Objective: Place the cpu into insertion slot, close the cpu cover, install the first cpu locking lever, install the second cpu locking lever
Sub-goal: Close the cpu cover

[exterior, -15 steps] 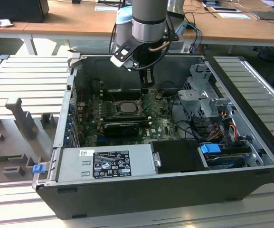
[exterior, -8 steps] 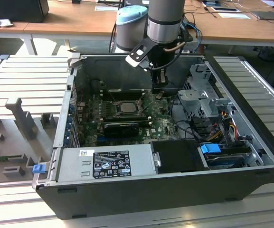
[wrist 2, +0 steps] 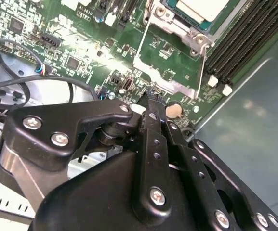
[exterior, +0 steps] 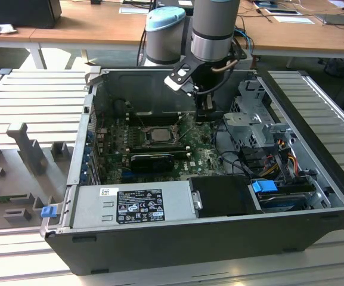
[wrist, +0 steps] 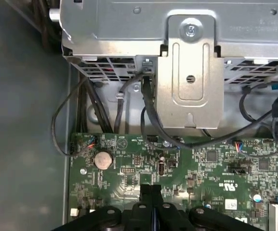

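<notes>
The cpu (exterior: 158, 134) is a pale square chip lying in the insertion slot (exterior: 143, 136), a metal-framed socket in the middle of the green board. In the second wrist view the cpu (wrist 2: 201, 7) sits in the insertion slot (wrist 2: 170, 17). The cpu cover (wrist 2: 141, 57), a thin grey frame, lies swung open beside it, and green board shows through its cut-out. My gripper (exterior: 205, 112) hangs over the board toward the exterior view's right of the socket. Its black fingers are shut together with nothing between them in both wrist views, gripper (wrist 2: 151, 100) (wrist: 151, 190), close to a round coin battery (wrist: 102, 160).
A grey metal drive cage (wrist: 187, 62) with black cables (wrist: 148, 115) stands just past the board's edge. Long black memory slots (wrist 2: 244, 38) run beside the socket. A black card (exterior: 151, 159) and the power supply (exterior: 136, 205) lie nearer the case front.
</notes>
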Controlling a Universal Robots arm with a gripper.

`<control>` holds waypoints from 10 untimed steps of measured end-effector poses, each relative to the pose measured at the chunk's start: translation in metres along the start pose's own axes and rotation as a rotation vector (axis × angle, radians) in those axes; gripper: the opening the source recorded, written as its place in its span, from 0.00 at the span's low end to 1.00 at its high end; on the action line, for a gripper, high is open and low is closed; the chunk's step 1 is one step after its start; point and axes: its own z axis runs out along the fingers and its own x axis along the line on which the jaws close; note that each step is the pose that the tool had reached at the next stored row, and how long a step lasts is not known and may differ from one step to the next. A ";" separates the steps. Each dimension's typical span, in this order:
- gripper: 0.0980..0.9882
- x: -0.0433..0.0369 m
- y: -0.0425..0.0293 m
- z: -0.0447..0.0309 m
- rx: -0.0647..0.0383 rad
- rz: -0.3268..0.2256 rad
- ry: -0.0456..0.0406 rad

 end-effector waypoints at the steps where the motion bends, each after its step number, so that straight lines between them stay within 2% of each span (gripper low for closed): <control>1: 0.01 -0.0001 0.0000 0.0011 0.005 0.000 0.0000; 3: 0.01 -0.0001 -0.0006 0.0015 0.016 0.001 0.0000; 10: 0.01 0.0001 -0.0108 0.0020 0.016 0.000 0.0006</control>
